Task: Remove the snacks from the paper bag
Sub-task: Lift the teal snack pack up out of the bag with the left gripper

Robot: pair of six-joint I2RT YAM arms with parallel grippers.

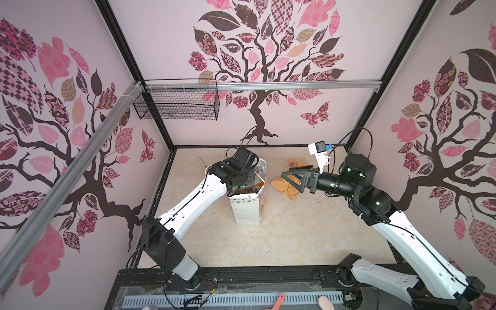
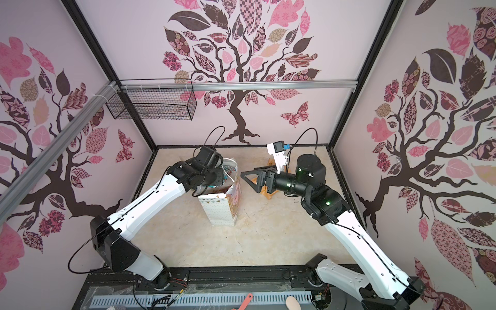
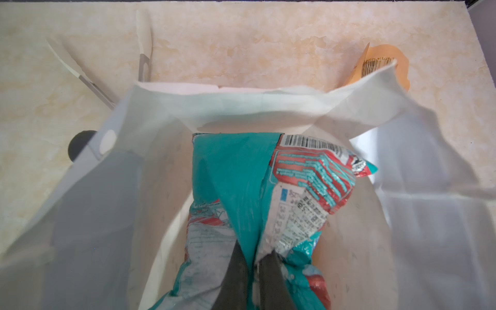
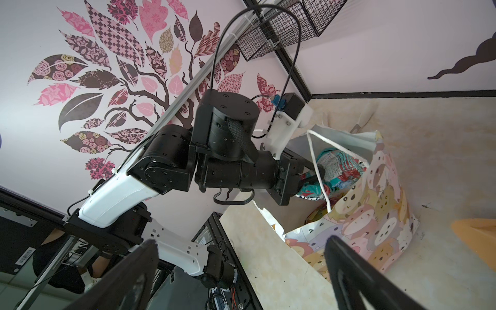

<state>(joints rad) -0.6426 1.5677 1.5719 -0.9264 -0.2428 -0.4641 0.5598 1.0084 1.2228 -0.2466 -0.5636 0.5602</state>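
Observation:
The paper bag (image 1: pixel 248 212) (image 2: pixel 220 212) stands upright mid-table, and its cartoon-printed side (image 4: pixel 375 214) shows in the right wrist view. My left gripper (image 3: pixel 252 257) reaches down into the bag's mouth (image 1: pixel 247 183) and is shut on a fold of a teal snack packet (image 3: pixel 236 174) (image 4: pixel 338 166), which is still inside the white rim (image 3: pixel 241 104). More orange-red wrapping (image 4: pixel 319 214) lies deeper in the bag. A tan-orange snack packet (image 1: pixel 281 186) (image 2: pixel 268 193) (image 3: pixel 381 61) lies on the table right of the bag. My right gripper (image 1: pixel 291 178) (image 2: pixel 249 179) (image 4: pixel 241 241) hovers open over it, holding nothing.
A black wire basket (image 1: pixel 177 104) (image 2: pixel 153 103) hangs on the back wall at the left. In the left wrist view a dark round object (image 3: pixel 80 145) sits beside the bag, and pale strips (image 3: pixel 145 40) lie on the table behind it. A pink tool (image 1: pixel 276 300) lies on the front rail.

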